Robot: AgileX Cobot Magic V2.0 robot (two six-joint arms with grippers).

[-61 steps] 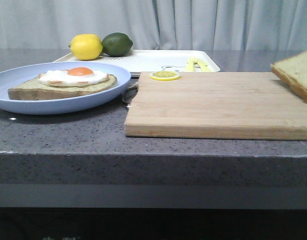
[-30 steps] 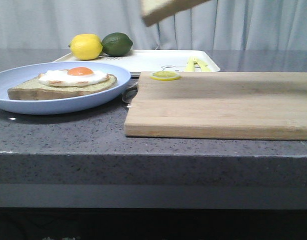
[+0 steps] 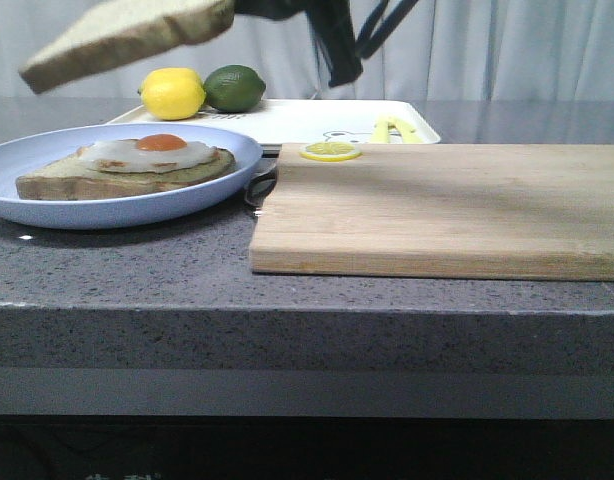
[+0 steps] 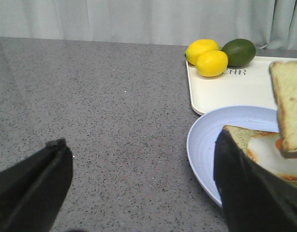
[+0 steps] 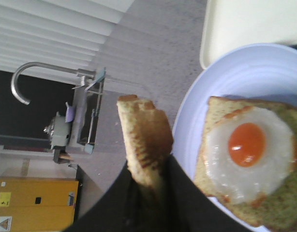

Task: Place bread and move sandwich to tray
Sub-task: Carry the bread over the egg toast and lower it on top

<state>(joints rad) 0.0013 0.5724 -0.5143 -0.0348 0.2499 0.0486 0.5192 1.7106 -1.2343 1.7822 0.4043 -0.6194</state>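
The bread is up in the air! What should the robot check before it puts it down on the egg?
1. Right hand grips the bread: ok.
2. Bread is above the blue plate: ok.
3. Bread is level: not ok, it tilts.
4. Bread lines up right over the egg: cannot tell.
5. Left hand is open and off the plate: ok.

My right tool [image 5: 147, 193]: tips buried under bread [image 5: 144, 140], frame-cropped. Front view: tool mostly cut off. Tray [image 3: 287, 120]: print partly hidden behind cutting board [image 3: 447, 205].
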